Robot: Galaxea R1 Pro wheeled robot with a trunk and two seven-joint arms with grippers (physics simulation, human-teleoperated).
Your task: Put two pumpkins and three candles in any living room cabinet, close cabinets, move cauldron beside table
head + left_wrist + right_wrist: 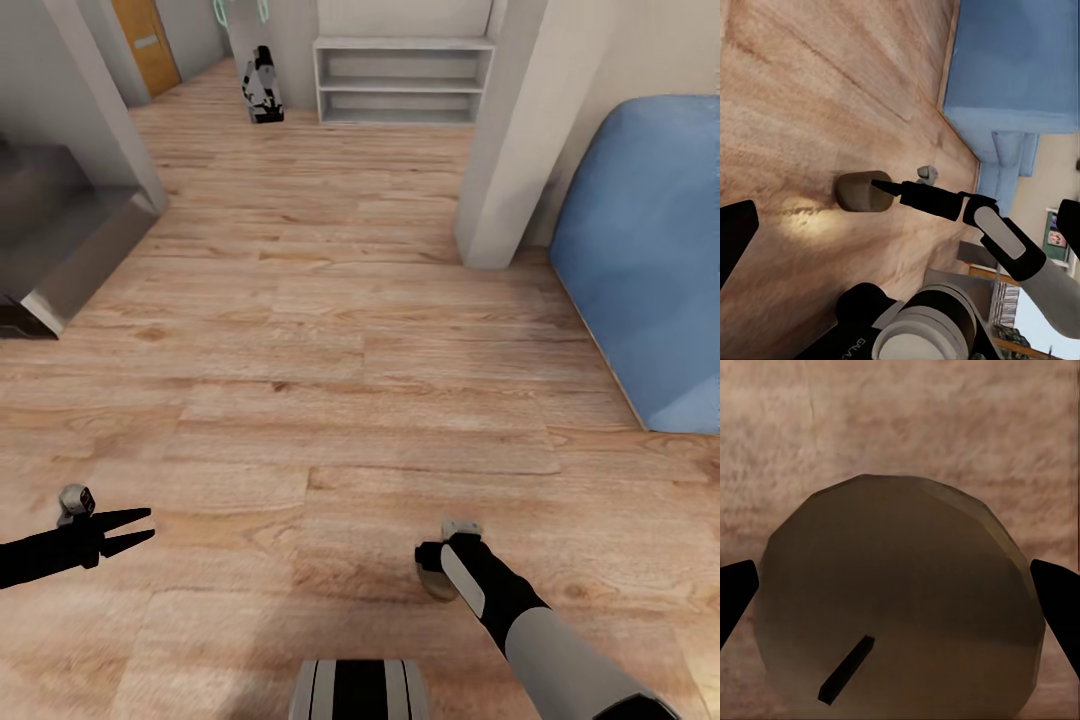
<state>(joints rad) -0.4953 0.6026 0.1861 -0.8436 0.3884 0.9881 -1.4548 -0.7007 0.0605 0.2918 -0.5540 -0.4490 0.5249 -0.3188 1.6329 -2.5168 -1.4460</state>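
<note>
My right gripper is low over the wooden floor, shut on a stubby grey-beige candle. In the right wrist view the candle is seen end-on with its dark wick, and a black finger sits against each side. In the left wrist view the same candle lies sideways at the tip of the right gripper's fingers. My left gripper hangs open over bare floor at the lower left, with nothing between its fingers.
A blue sofa stands at the right beside a grey pillar. Far ahead are a white open shelf and a small black-and-white object. A grey metallic unit is at the left. My base shows below.
</note>
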